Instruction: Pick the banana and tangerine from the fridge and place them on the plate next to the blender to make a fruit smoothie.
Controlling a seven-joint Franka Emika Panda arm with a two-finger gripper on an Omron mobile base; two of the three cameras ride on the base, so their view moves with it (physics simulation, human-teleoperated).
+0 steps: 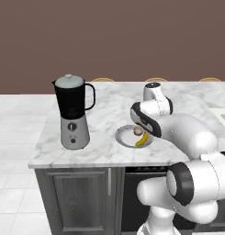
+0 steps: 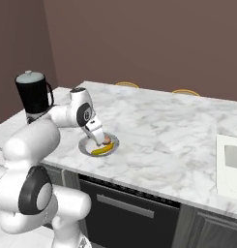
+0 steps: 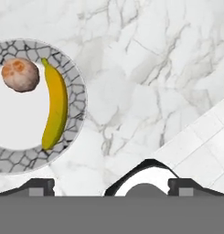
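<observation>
A: Where the claw hangs above the plate, how do its fingers stand?

B: Wide apart, with nothing between them. In the hand view the two dark fingertips sit far from each other at the bottom, over bare marble just beside the plate's rim.

A: And the fruit?

B: Both lie on the plate. The banana lies along the plate's patterned edge, on the side nearer the claw. The tangerine sits just beside the banana, further in on the plate's white middle, close to it but seemingly not touching.

A: Where is the plate on the bench?

B: Near the front edge, just beside the blender, which stands upright with its lid on.
</observation>
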